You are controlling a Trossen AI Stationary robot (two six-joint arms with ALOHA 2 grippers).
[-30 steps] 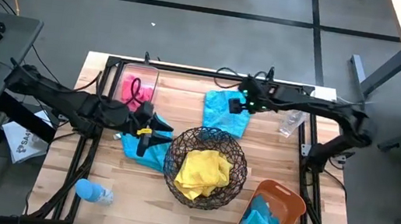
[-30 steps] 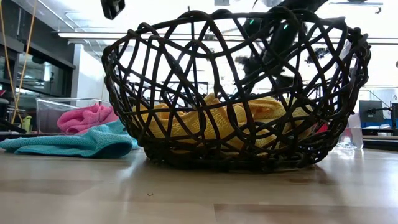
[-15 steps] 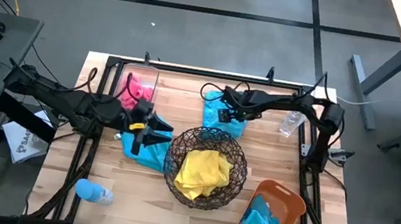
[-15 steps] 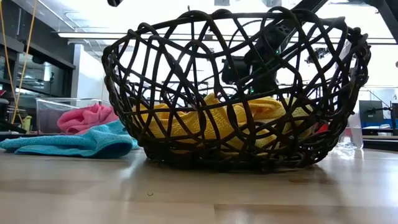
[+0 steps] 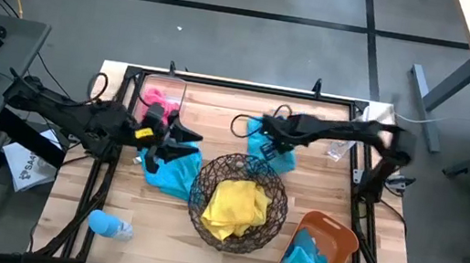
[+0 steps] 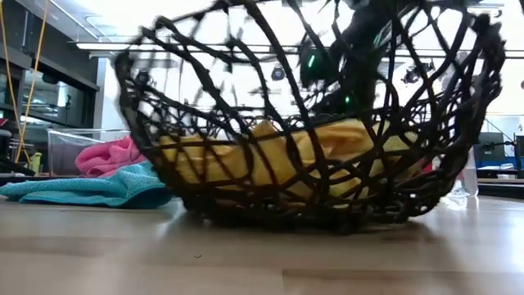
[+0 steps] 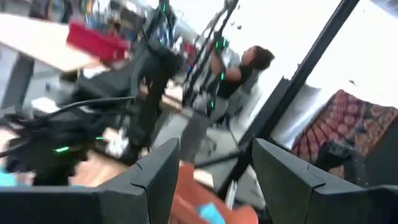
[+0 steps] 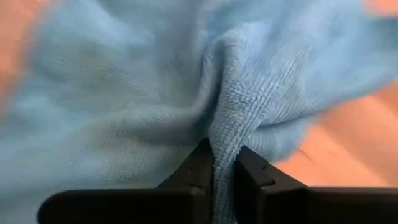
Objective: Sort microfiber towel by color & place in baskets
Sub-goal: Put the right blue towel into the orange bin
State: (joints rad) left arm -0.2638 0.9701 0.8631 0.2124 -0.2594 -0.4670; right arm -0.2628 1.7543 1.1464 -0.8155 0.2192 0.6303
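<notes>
**R jaws pinching teal towel fold**

R gripper [image 8: 224,163] jaws pressed on a ridge of the teal towel [image 5: 271,148], which lies on the surface just behind the wire-mesh basket [image 5: 240,201]. Lift straight up w/ the cloth clear of the rim, then carry to the salmon-orange tub [image 5: 338,238]. Towel is bunched; long axis runs roughly front-to-back. L gripper [image 5: 184,137] jaws spread, over the second teal towel [image 5: 170,170].

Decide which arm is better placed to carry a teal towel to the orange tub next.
The right: the right gripper is shut on the teal towel at the table's far side. The left gripper is open and empty above the other teal towel.
</notes>
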